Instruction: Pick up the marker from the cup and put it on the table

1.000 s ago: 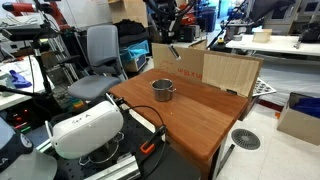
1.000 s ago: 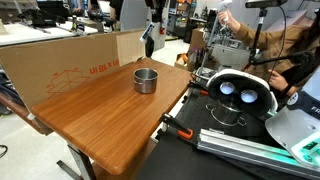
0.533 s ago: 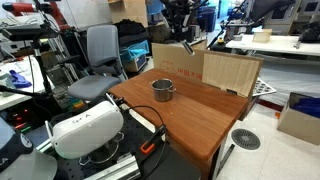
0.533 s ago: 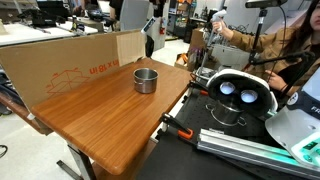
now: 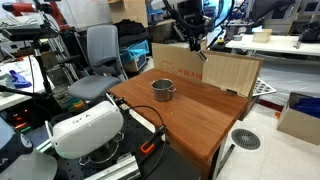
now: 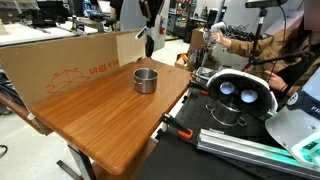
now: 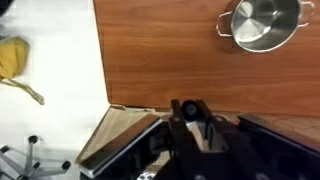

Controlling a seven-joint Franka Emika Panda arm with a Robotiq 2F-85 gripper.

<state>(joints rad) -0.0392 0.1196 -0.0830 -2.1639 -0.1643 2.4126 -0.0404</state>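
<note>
You have one cup (image 7: 262,22) at the wrist view's upper right, one table (image 5: 190,110) and one marker (image 7: 190,110). There are two pale panels behind it, a printed panel (image 5: 176,60) and a plain panel (image 5: 232,72), plus one grey chair (image 5: 100,48).

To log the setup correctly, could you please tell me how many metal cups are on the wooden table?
1: the metal cup stands on the table, towards the end by the grey chair. The tabletop shows fully, so none seems hidden.
</note>
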